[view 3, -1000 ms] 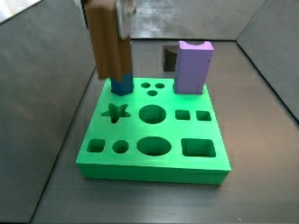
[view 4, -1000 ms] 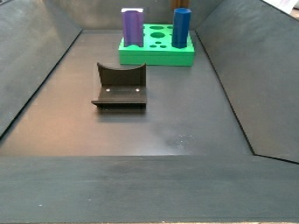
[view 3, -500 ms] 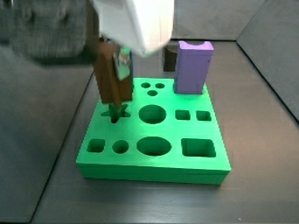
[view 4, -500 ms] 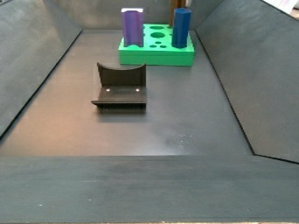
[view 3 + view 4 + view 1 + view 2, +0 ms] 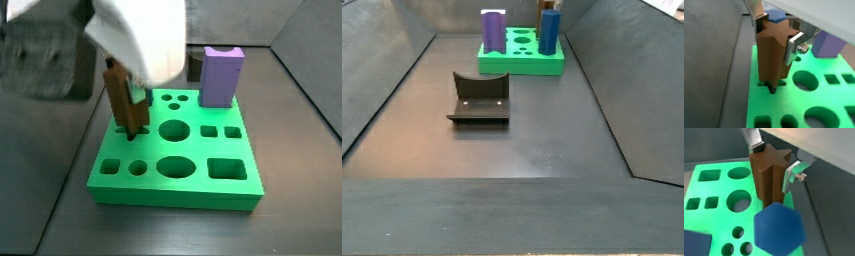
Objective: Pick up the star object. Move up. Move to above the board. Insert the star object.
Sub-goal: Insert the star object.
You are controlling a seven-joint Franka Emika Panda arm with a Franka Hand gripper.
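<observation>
The gripper [image 5: 777,36], over the board [image 5: 201,185] and clamped on the star [image 5: 769,178], shows bare shiny metal fingers [image 5: 793,46] with a screw head, under a smooth white plastic shell. The star looks matt brown plastic with faint layer lines, and the board is smooth, slightly glossy green plastic. The counter [image 5: 529,150] is dull dark grey, and the fixture [image 5: 478,100] is matt black.

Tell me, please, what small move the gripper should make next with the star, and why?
Probably lower it straight down a little. The gripper holds the star upright over the board, and in a wrist view its lower end already sits at the star hole, apparently lined up, though how deep it sits is hidden.
</observation>
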